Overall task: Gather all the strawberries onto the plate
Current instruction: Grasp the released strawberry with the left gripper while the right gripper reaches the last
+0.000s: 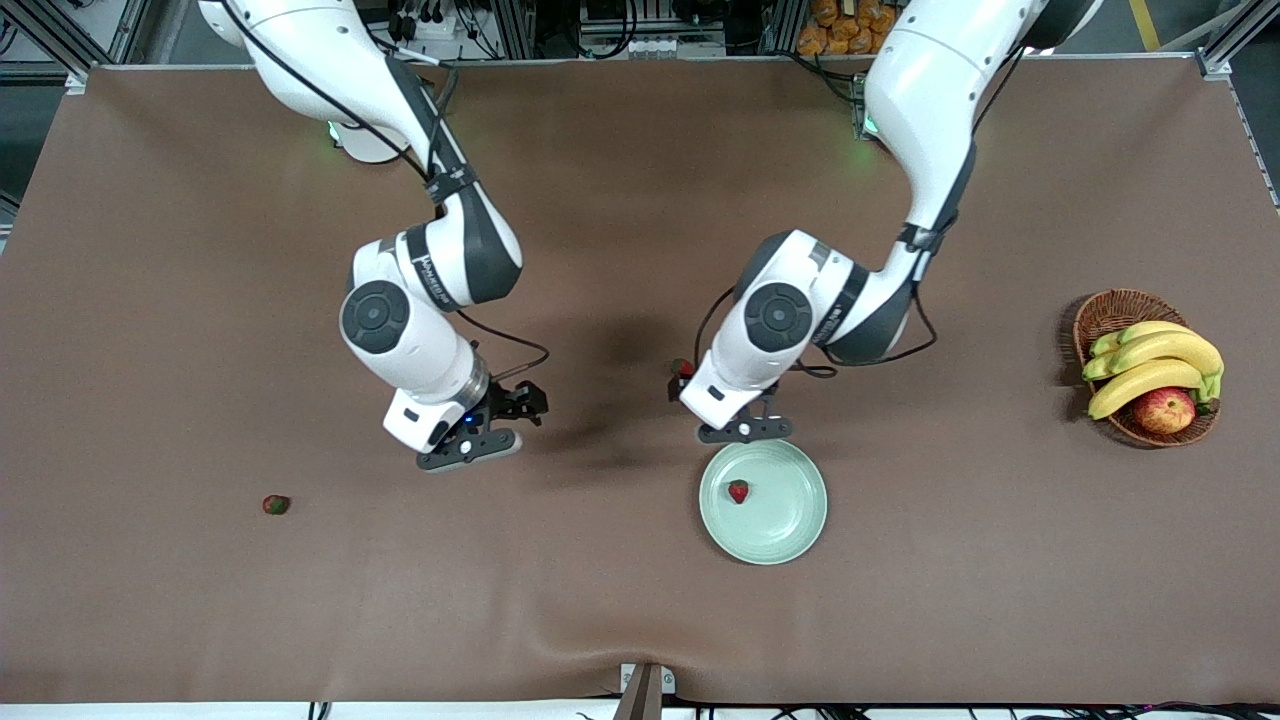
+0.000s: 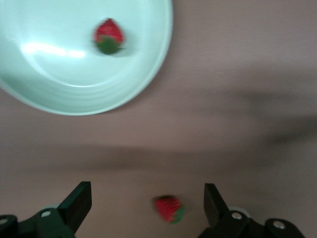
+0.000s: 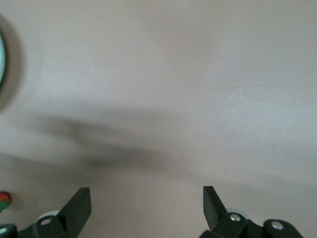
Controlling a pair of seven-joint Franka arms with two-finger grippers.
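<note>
Two strawberries lay loose: one (image 2: 169, 208) sat between the open left gripper's (image 2: 147, 204) fingers, just beside the plate (image 1: 800, 520); the open, empty right gripper (image 1: 470, 442) was moving.

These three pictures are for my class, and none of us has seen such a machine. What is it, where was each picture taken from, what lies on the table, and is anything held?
Two white robot arms work at a brown table. The big picture looks down from across it; the other two come from cameras on each arm's wrist. The left claw hangs open above a strawberry on the table, close to the mint-green plate, which already has one strawberry in it. The right claw is open too, over bare cloth. A third strawberry lies toward the right arm's end. A basket holds bananas and an apple. Nothing is held.
</note>
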